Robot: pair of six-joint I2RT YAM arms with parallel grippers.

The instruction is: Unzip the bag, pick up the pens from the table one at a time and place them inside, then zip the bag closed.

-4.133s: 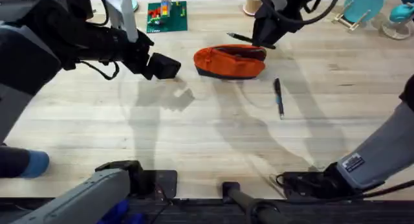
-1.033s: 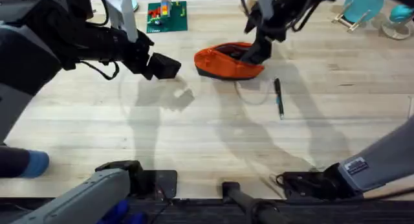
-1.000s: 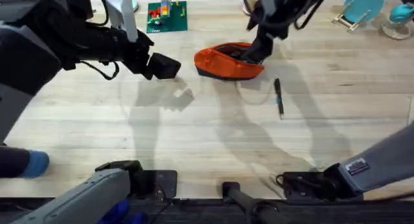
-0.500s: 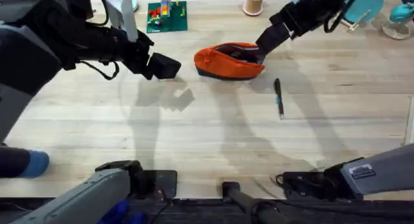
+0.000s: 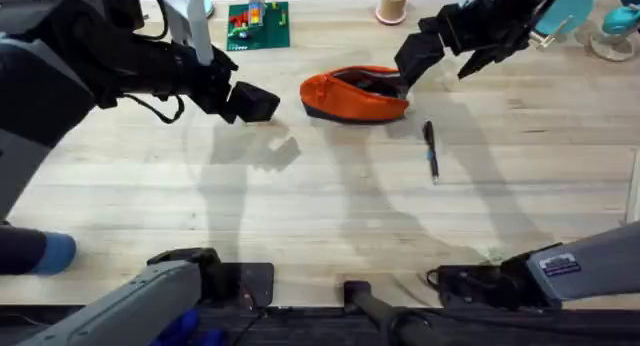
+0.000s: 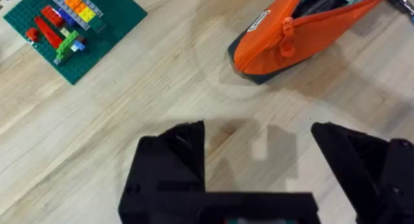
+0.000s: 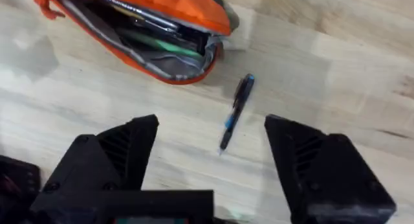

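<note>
Bag [image 5: 355, 94] lay unzipped at mid-desk, pens inside. Another pen [image 5: 431, 151] lay at its four o'clock. Right pincer [image 7: 213, 162] hung wide open, empty; next it should descend on that pen.

One bag [image 5: 355, 94] — several pens [image 5: 431, 151]

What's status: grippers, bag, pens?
Left gripper open, empty. Right gripper open, empty, above pen on table. Bag unzipped, pens inside. Nothing blocking.
</note>
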